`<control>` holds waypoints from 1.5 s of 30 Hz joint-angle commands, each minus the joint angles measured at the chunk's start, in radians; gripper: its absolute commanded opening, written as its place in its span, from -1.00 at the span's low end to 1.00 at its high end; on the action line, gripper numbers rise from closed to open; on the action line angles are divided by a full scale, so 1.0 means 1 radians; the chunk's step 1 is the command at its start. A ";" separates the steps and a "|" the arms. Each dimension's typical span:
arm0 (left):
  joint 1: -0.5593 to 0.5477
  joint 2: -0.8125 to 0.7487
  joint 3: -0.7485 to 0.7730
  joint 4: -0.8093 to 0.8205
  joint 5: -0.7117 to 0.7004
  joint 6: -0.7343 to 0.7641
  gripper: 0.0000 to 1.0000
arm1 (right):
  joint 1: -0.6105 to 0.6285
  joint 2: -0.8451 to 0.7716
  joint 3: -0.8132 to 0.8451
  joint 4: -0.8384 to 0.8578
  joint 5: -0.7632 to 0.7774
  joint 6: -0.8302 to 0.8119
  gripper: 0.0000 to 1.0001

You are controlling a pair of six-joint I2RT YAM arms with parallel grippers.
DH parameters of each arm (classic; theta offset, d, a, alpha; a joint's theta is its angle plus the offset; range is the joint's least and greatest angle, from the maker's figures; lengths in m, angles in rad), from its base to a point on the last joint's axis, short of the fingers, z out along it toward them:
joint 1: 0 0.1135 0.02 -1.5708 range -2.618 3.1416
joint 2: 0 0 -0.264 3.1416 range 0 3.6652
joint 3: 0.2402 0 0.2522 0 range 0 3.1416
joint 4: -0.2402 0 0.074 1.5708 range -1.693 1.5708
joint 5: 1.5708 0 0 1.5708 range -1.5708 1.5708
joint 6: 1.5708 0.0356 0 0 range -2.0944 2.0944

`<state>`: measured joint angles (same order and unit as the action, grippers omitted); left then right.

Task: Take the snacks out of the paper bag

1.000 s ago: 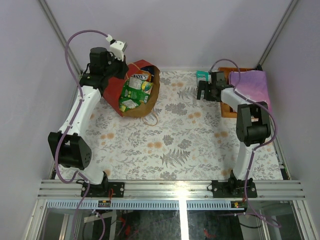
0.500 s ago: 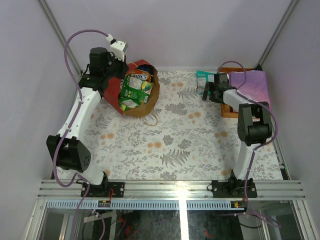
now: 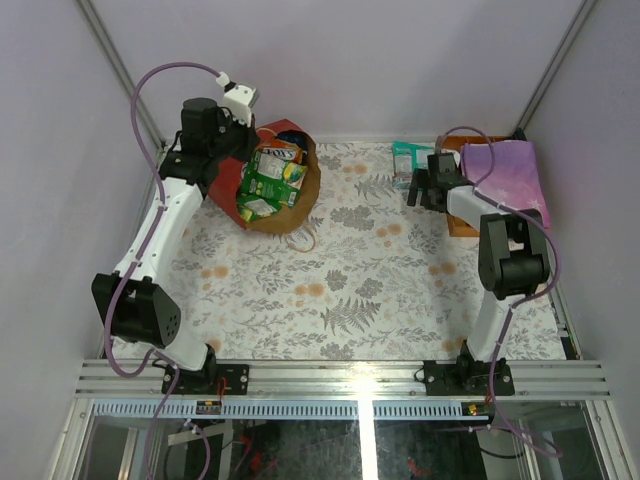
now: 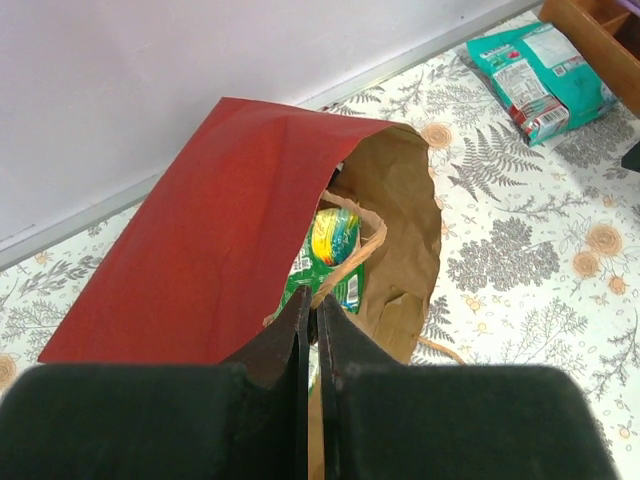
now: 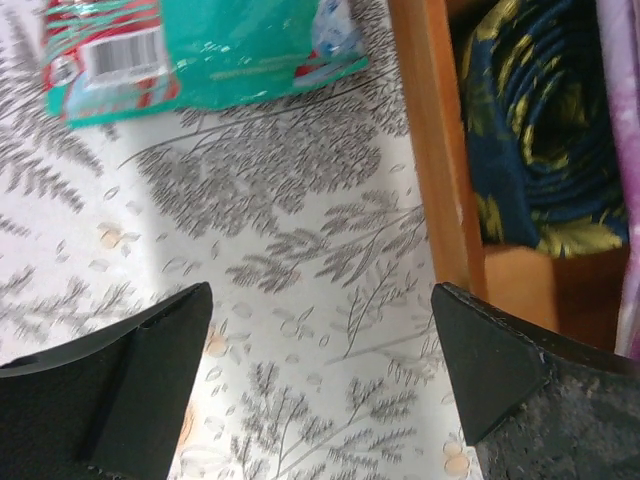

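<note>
Left gripper (image 4: 310, 305): closed on the handle of the bag (image 3: 226, 186) at 10 o'clock. It has hardly moved.
Bag: mouth open, green and yellow snacks (image 3: 268, 180) still inside.
Teal packet (image 3: 404, 156): out of the bag, flat on the cloth at 1 o'clock.
Right gripper (image 5: 320, 300): jaws wide and empty. It has drawn back from the packet, so we judge one snack delivered and more to fetch.
Surface: floral cloth (image 3: 330, 285), with a tray (image 5: 430, 150) and a soft pink item (image 3: 505, 170) at 2 o'clock.
Room: plain lilac walls (image 3: 380, 60).
</note>
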<state>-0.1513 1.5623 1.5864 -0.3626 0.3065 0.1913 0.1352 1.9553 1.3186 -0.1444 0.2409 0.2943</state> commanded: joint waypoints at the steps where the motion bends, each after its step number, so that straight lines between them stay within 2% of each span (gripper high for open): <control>1: -0.029 -0.067 -0.024 0.034 0.027 0.012 -1.00 | 0.113 -0.189 -0.064 0.153 -0.085 -0.036 0.98; 7: -0.045 -0.093 -0.072 0.040 0.001 0.002 -1.00 | 0.289 -0.329 -0.166 0.321 -0.308 0.012 0.95; 11: -0.058 -0.106 -0.097 0.043 -0.014 -0.002 -1.00 | 0.389 -0.385 -0.233 0.416 -0.346 -0.006 0.92; 14: -0.063 -0.109 -0.115 0.056 -0.028 -0.011 -1.00 | 0.442 -0.388 -0.251 0.467 -0.401 0.005 0.90; 20: -0.069 -0.102 -0.126 0.059 -0.039 -0.016 -1.00 | 0.453 -0.300 -0.255 0.636 -0.534 0.187 0.81; 29: -0.078 -0.115 -0.152 0.055 -0.048 -0.008 -1.00 | 0.453 -0.172 -0.180 0.704 -0.561 0.299 0.78; 36: -0.080 -0.123 -0.158 0.054 -0.056 -0.008 -1.00 | 0.451 -0.203 -0.261 0.783 -0.505 0.309 0.76; 45: -0.083 -0.131 -0.165 0.056 -0.058 -0.017 -1.00 | 0.465 -0.231 -0.456 1.142 -0.354 0.473 0.80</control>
<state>-0.2237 1.4681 1.4315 -0.3573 0.2512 0.1894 0.5873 1.7741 0.9318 0.7490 -0.2226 0.6868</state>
